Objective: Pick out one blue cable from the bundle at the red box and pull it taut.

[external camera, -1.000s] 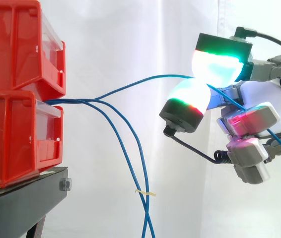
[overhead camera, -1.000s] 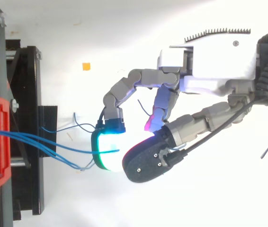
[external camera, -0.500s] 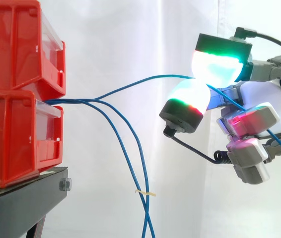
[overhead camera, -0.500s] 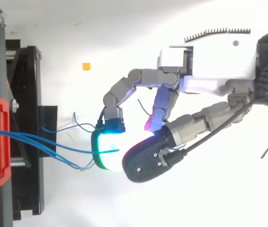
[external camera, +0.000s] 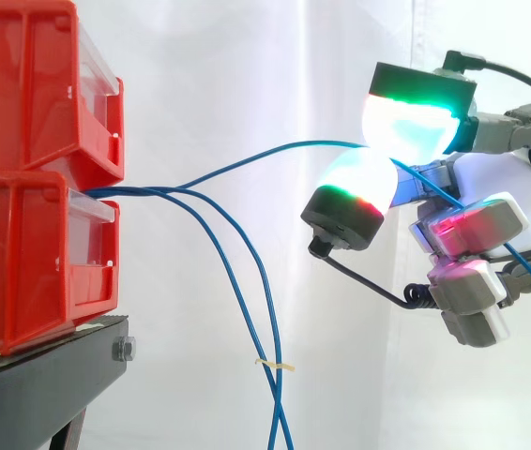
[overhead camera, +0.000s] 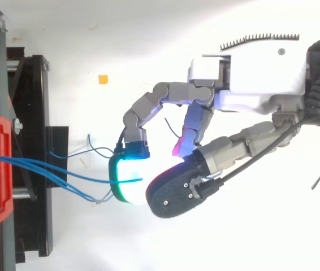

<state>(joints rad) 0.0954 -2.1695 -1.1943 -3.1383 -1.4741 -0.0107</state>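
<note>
Hand – white palm shell, grey jointed fingers, thick black-backed pads glowing white, green, red

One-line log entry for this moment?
hand: pinches one blue cable | cable: bowed, not taut | other cables: hang from red bins

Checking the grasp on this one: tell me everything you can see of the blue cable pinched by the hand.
The pinched blue cable is thin, smooth and plastic-looking. It leaves the front of the lower red bin beside two other blue cables that droop, then rises alone in a shallow curve, not fully straight, to the hand. Two glowing fingertips pinch it; its tail runs down-right behind them.
</note>
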